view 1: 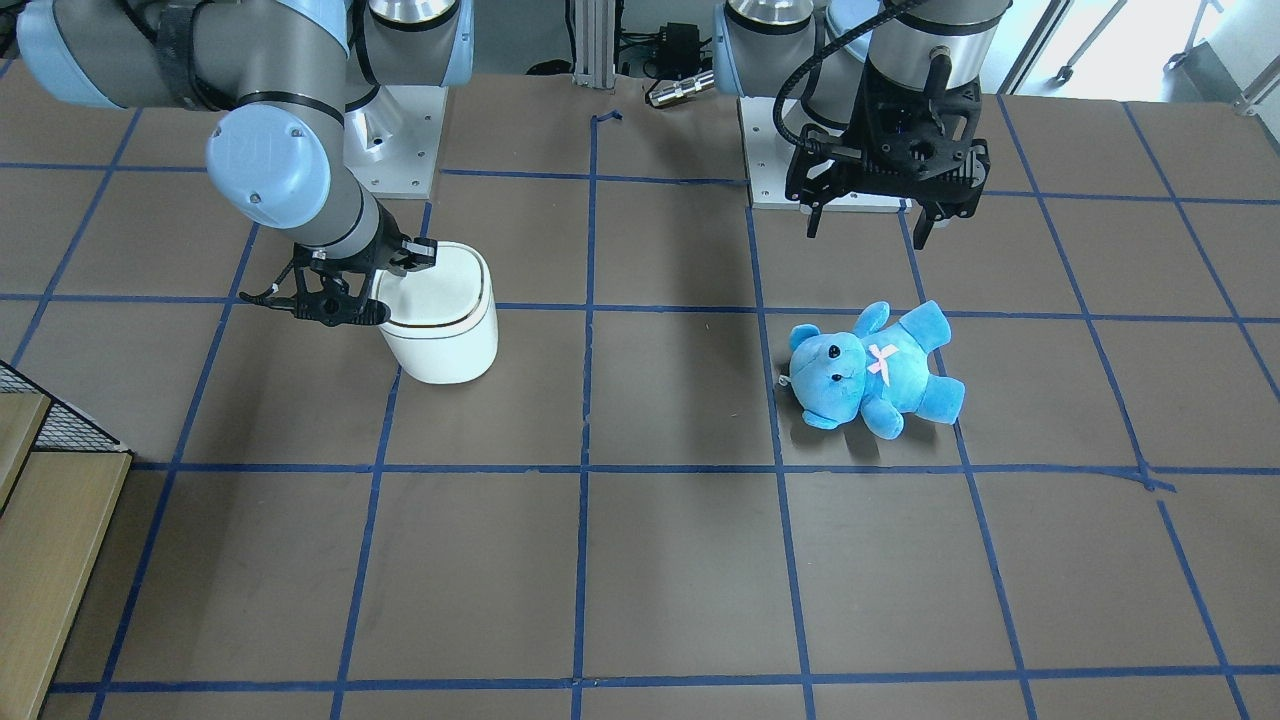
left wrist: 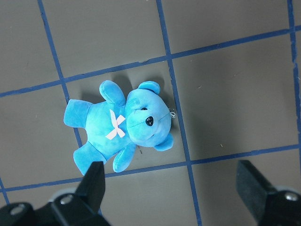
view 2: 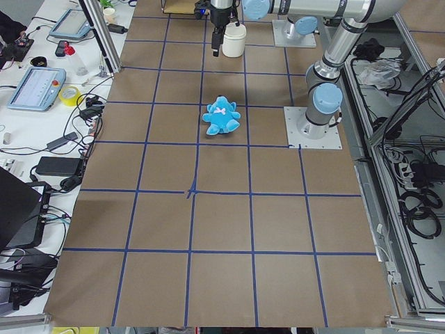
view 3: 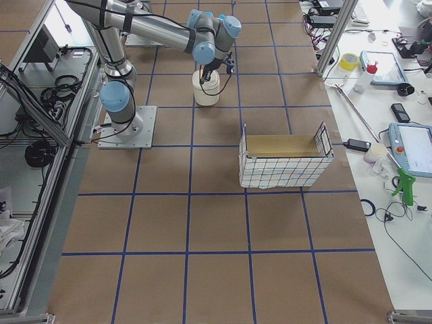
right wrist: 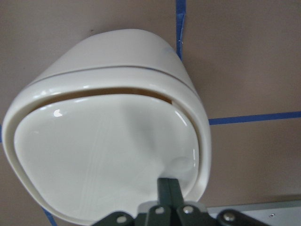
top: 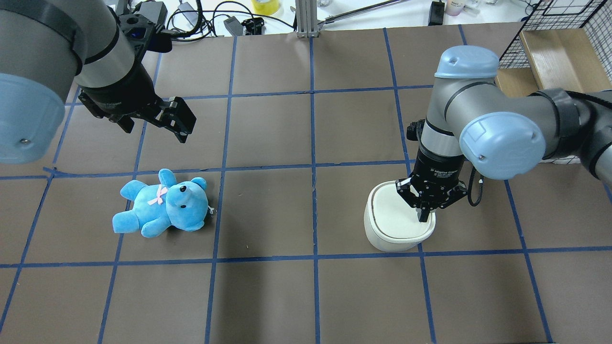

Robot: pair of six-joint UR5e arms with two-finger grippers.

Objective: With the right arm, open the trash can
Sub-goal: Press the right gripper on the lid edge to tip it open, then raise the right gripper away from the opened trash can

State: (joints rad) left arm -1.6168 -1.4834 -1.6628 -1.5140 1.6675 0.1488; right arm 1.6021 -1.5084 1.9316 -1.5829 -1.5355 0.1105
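The white trash can (top: 389, 231) stands on the brown table, with its lid down in the front view (view 1: 445, 340). My right gripper (top: 424, 216) is shut, and its joined fingertips touch the lid near the rim. The right wrist view shows the fingertips (right wrist: 168, 190) on the glossy lid (right wrist: 103, 155). A thin dark gap runs along the lid's far edge there. My left gripper (left wrist: 171, 188) is open and empty. It hangs above the table near a blue teddy bear (left wrist: 122, 125), and it also shows in the overhead view (top: 153, 122).
The blue teddy bear (top: 162, 203) lies on its back on the left half of the table. A wire basket lined with cardboard (top: 559, 52) stands at the far right corner. Cables and tools lie beyond the table's far edge (top: 229, 19).
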